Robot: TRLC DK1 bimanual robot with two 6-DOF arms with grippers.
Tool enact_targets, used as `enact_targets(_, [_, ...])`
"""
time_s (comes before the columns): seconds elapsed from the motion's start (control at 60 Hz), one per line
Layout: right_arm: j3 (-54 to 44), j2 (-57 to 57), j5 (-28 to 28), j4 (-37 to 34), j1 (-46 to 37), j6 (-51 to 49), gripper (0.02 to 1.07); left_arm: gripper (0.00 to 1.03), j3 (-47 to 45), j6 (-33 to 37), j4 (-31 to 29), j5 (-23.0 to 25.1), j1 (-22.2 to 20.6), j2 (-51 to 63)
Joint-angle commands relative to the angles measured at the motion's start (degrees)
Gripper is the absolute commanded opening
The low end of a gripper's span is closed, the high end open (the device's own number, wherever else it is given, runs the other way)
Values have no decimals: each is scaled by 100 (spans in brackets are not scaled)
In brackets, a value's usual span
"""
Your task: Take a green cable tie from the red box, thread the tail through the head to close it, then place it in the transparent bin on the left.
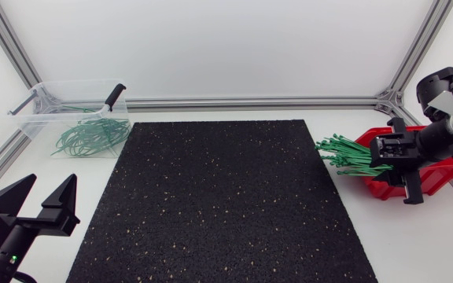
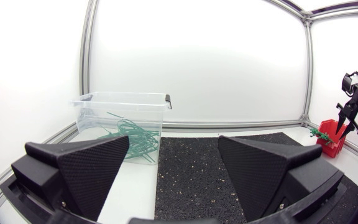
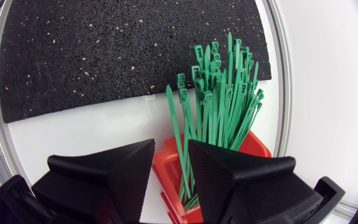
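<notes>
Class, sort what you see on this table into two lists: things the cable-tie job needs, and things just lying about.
Job: bunch of green plastic cable ties, red plastic box, transparent plastic bin, closed green loops inside it, black right gripper.
Lying about: black speckled rubber mat.

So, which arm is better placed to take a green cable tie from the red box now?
Right. The right gripper is open over the red box, with the green cable ties standing just ahead of it. The left gripper sits across the black mat, on the side of the transparent bin.
</notes>
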Motion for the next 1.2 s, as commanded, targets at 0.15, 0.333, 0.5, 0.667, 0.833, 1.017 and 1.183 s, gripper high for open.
enact_targets(0.15, [-256,254,32,200,53,-208,44,100,-228,-58,-108,39,-87,-14])
enact_targets(0.333, [-247,342,49,375,79,-217,44,100,-228,-58,-117,39,-79,-14])
enact_targets(0.5, [-247,492,67,454,114,-208,34,100,-228,-58,-117,39,-79,-14])
enact_targets(0.667, [-282,588,120,490,158,-199,32,100,-228,-58,-117,39,-79,-14])
enact_targets(0.833, [-282,606,155,507,158,-243,24,100,-228,-58,-117,39,-79,-14])
enact_targets(1.017, [-326,623,155,630,141,-313,19,100,-228,-58,-117,39,-79,-14])
enact_targets(1.183, [-309,571,128,613,141,-313,13,100,-228,-58,-117,39,-79,-14])
